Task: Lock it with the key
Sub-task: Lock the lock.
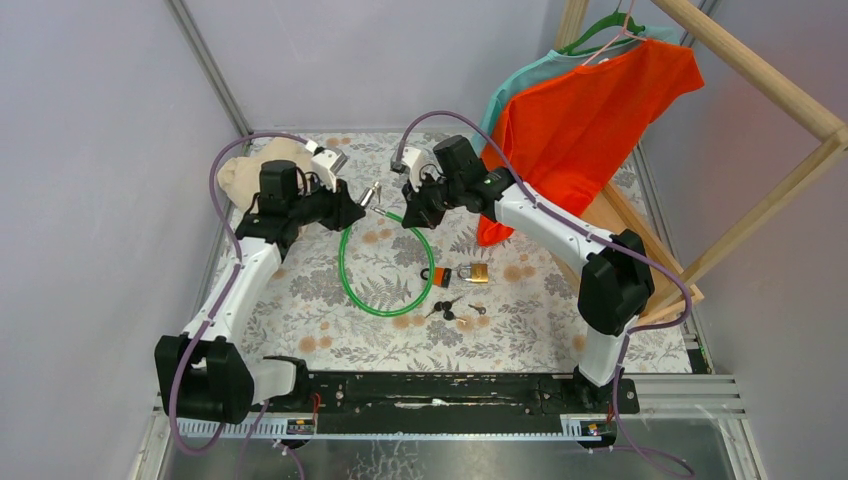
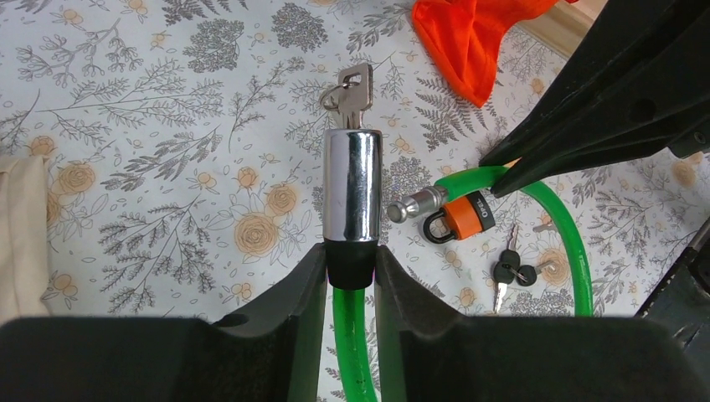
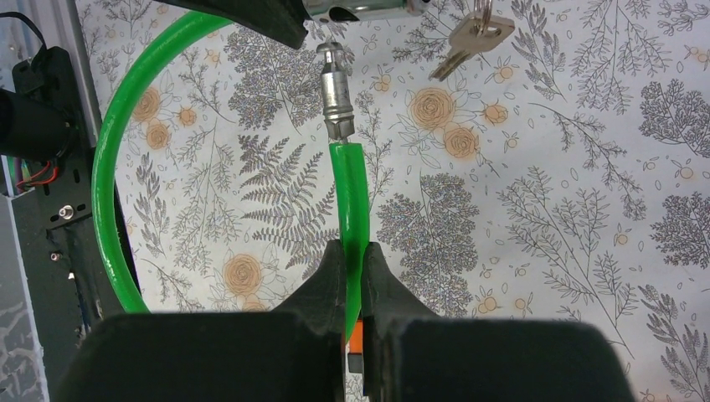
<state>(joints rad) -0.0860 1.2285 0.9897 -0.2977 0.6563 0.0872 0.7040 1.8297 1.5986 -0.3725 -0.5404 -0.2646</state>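
The top edge cuts off the lock cylinder (image 3: 368, 7).

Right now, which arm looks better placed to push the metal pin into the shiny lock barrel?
Right: the right tool grips the green cable behind the pin, whose tip points at the barrel held in the left tool.

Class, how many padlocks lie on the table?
2: an orange padlock and a brass padlock, side by side just right of the green cable loop; others may be hidden under the arms.
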